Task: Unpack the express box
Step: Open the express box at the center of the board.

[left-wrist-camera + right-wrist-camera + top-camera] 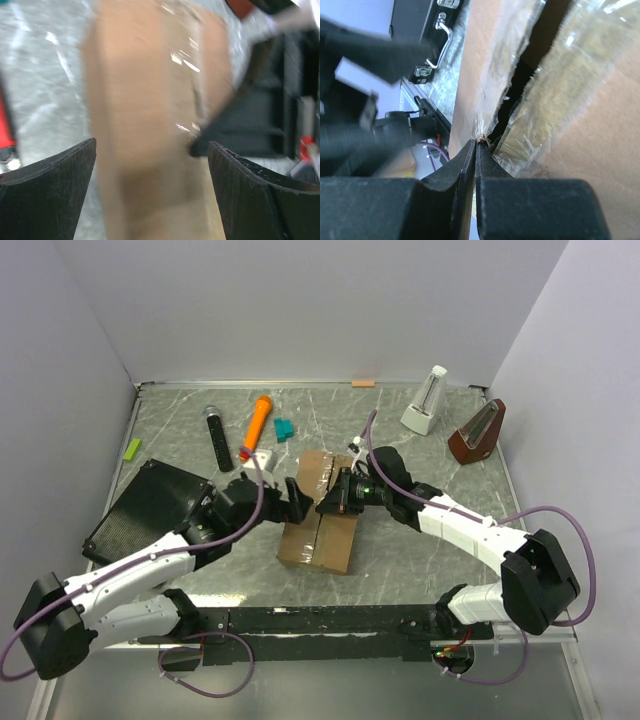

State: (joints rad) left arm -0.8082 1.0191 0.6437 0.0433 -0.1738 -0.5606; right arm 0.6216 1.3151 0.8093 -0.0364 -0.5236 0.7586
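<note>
Overhead view looks down; both close wrist views share the box [320, 540]

Place: a robotics lab test cell.
Enclosure: plain pale walls [300, 310] box in three sides of a grey marbled worktop [420, 560] with metal edging.
Rig: a left arm [130, 580] and a right arm [470, 530], white and black, rise from a black base rail [320, 622]; purple cables [570, 530] loop loose.
Props: unrelated items lie about, including a white metronome [427, 400], a brown metronome [478, 432], an orange microphone [258, 422], a black case [150, 508] and the express box [320, 535].
</note>
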